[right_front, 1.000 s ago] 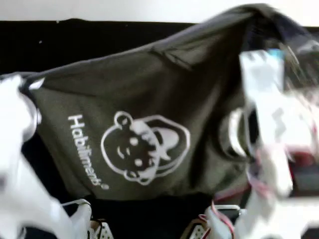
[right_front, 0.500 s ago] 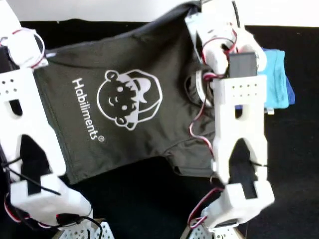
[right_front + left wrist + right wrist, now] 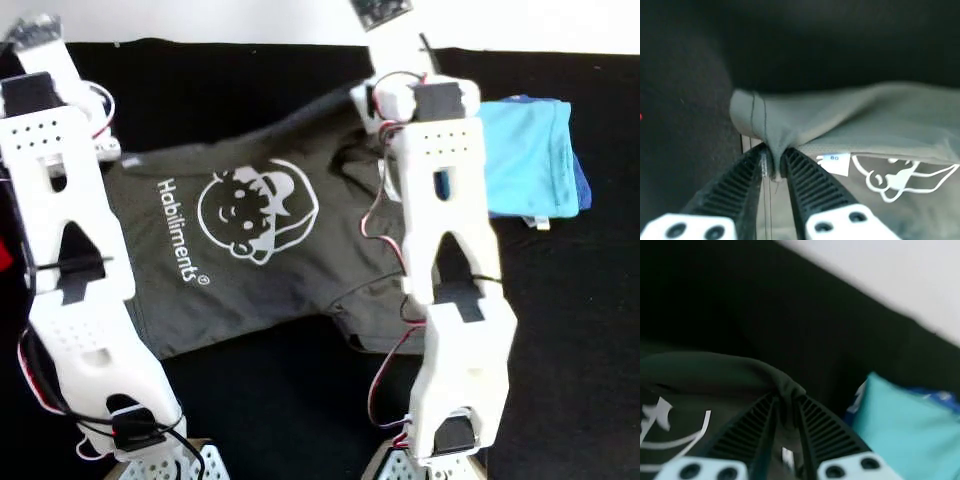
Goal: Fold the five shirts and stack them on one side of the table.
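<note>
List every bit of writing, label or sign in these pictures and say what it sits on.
White lettering: one word running beside the cartoon face on the dark shirt; it is a brand name, so not quoted.
Small white tag on that shirt, left wrist view: tiny print, too small to be sure of.
White tag at the turquoise shirt: too small to read.

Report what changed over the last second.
Both arms brought the grey shirt down from close under the camera toward the table, where it now lies mostly spread. The left tool and right tool stayed shut on its far edge. The folded teal shirt stayed put.
</note>
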`<state>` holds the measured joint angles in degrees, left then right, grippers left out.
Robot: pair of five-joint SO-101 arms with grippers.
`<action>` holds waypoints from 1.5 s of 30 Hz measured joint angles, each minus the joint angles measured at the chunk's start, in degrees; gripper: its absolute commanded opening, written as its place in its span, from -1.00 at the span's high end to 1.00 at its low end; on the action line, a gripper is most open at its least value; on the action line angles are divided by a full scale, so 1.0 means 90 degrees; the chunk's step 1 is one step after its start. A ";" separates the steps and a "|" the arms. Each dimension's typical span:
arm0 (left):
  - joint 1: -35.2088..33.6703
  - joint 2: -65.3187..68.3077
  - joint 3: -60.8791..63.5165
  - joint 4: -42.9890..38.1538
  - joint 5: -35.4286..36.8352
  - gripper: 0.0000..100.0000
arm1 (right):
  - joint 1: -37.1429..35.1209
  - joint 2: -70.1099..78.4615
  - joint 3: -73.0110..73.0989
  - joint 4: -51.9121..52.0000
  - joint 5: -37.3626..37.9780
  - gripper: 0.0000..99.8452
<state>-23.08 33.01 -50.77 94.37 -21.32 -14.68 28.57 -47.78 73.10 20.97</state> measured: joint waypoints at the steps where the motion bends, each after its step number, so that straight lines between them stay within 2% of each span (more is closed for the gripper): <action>1: 0.0000 0.0137 0.0000 0.0107 0.0000 0.98 | -0.0010 0.0078 0.0000 0.0156 0.0000 0.99; 4: 0.0000 0.0449 0.0000 0.0322 -0.0020 0.98 | -0.0020 0.0137 0.0000 0.0488 0.0000 0.99; 8: 0.0000 0.0625 0.0000 0.0332 -0.0020 0.98 | -0.0020 0.0156 -0.0010 0.0293 0.0000 0.99; 19: 0.0000 0.0635 -0.0039 0.0234 0.0000 0.98 | 0.0068 0.0547 0.0029 -0.2716 0.0000 0.99; 26: 0.0010 0.0635 -0.0039 -0.0068 0.0508 0.98 | 0.0107 0.1817 0.0059 -0.3751 0.0000 0.99; 32: 0.0010 0.0869 -0.0049 -0.0518 0.0576 0.98 | 0.0147 0.2520 0.0068 -0.4835 0.0000 0.99; 38: 0.0010 0.1280 -0.0059 -0.0537 0.0576 0.98 | 0.0156 0.2608 -0.0029 -0.4737 0.0000 0.99; 42: 0.0029 0.1241 -0.0059 -0.0234 0.0576 0.98 | 0.0156 0.2452 -0.0586 -0.3712 0.0000 0.99; 45: 0.0156 0.1026 -0.0059 0.0342 0.0576 0.98 | 0.0156 0.2139 -0.1045 -0.2540 0.0000 0.99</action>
<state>-21.67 42.24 -51.30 97.45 -16.13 -13.27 47.82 -57.19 50.24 20.97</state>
